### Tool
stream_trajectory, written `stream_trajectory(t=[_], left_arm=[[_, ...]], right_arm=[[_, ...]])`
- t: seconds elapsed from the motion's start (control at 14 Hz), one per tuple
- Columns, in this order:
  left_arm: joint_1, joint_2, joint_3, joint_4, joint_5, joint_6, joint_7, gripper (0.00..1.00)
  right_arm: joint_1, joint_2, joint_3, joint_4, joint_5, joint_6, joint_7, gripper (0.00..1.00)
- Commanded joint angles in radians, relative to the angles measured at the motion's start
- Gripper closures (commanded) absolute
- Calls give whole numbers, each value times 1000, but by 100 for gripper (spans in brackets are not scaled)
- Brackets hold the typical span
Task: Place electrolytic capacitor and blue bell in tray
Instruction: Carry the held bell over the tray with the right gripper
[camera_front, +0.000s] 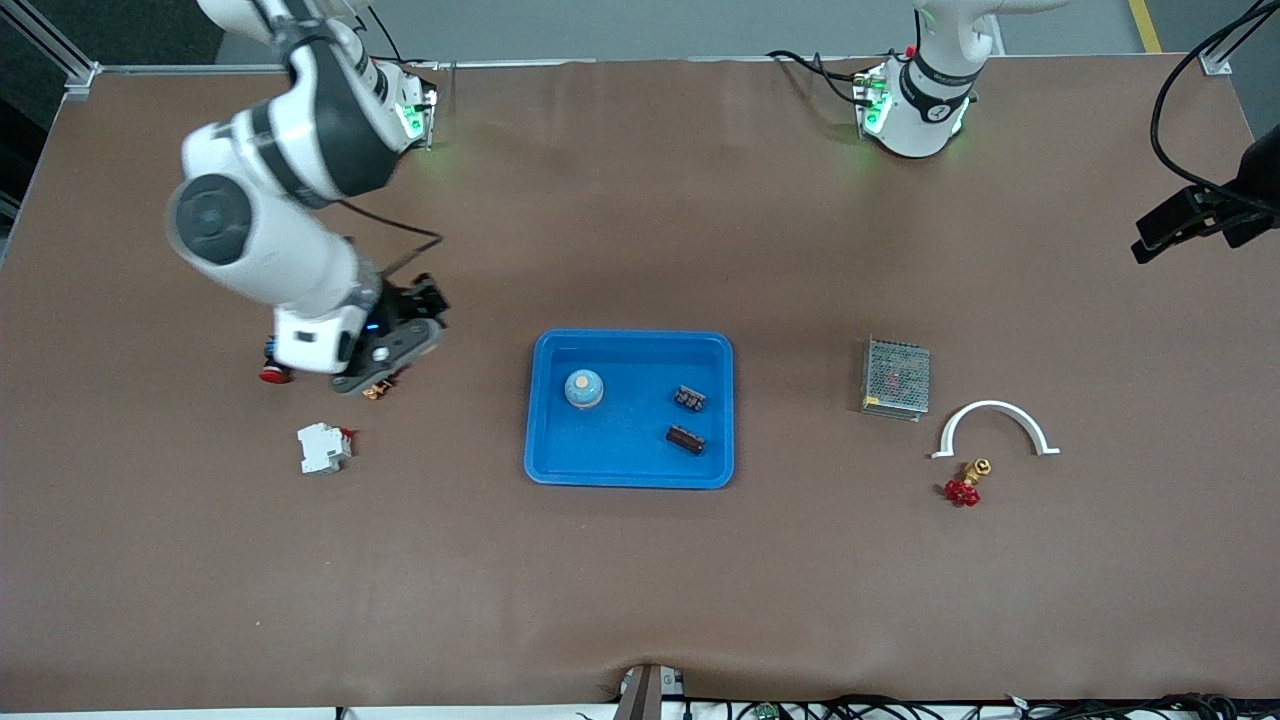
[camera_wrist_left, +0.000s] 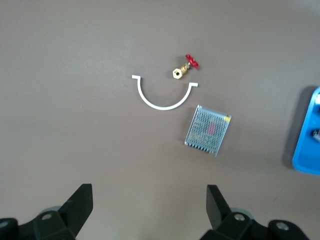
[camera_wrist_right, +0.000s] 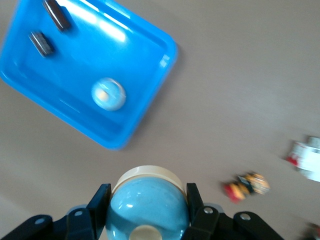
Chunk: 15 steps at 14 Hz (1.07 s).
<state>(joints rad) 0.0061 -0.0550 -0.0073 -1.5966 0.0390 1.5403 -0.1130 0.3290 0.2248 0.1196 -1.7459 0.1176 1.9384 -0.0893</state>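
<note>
The right gripper (camera_front: 388, 348) was clamped on a rounded blue bell with a cream rim (camera_wrist_right: 147, 210), over the table's right-arm end. The shallow bright-blue plastic tray (camera_front: 630, 455) lay from it toward the left arm's end, another blue bell in the tray (camera_front: 583, 388) already. The left gripper (camera_wrist_left: 150, 200) waited, fingers apart.

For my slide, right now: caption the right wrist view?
Right gripper grips a glossy blue bell above the brown table, beside the bright-blue tray.
</note>
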Motion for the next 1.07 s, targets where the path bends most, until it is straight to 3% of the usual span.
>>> stream_trajectory(t=[0.0,0.21,0.43,1.0], left_arm=[[2,-23,-2,-10,-21,-28,52,0],[-8,-14,-57,-3,-21,-63,26,0],[-5,-11,-118,6,-8,-68,24,0],[2,-11,-120,6,-10,-78,29,0]], right_arm=[[114,118,-14,89,-3,81,217,68],[206,227,-20,129,-22,212,376,68],[206,342,-21,213,-108,257,402,68],[194,504,-38,252,-176,457,401,68]])
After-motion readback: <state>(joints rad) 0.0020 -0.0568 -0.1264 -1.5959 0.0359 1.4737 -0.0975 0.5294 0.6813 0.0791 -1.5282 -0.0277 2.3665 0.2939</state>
